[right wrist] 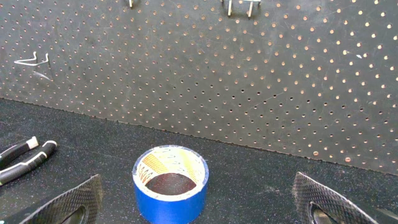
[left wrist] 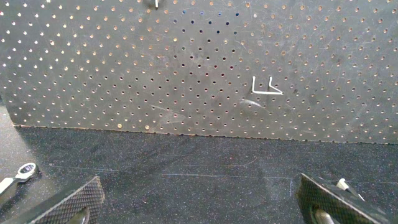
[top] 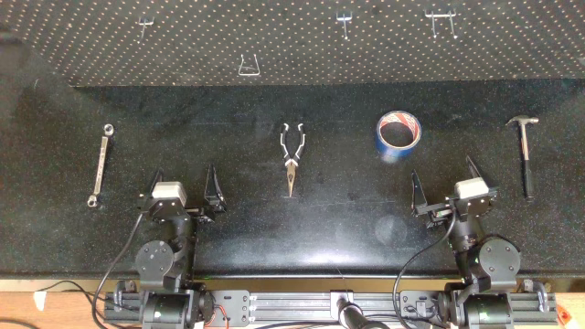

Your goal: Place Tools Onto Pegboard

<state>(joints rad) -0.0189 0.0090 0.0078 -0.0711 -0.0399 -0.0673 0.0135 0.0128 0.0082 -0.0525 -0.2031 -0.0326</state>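
Four tools lie on the black table in front of the pegboard point(top: 302, 41): a silver wrench point(top: 100, 164) at the left, needle-nose pliers point(top: 292, 153) in the middle, a roll of blue tape point(top: 398, 134) right of them, and a hammer point(top: 525, 153) at the far right. My left gripper point(top: 186, 182) stands open near its base, between the wrench and the pliers. The wrench head point(left wrist: 25, 169) shows off to one side of it. My right gripper point(top: 445, 181) is open just short of the tape roll point(right wrist: 171, 184), with the pliers' handles point(right wrist: 25, 158) off to one side.
Metal hooks hang on the pegboard: a wire loop point(top: 249, 66) above the pliers, a hook point(top: 344, 20) and a double hook point(top: 441, 20) to the right, one point(top: 144, 26) at the left. The table's front edge runs by the arm bases.
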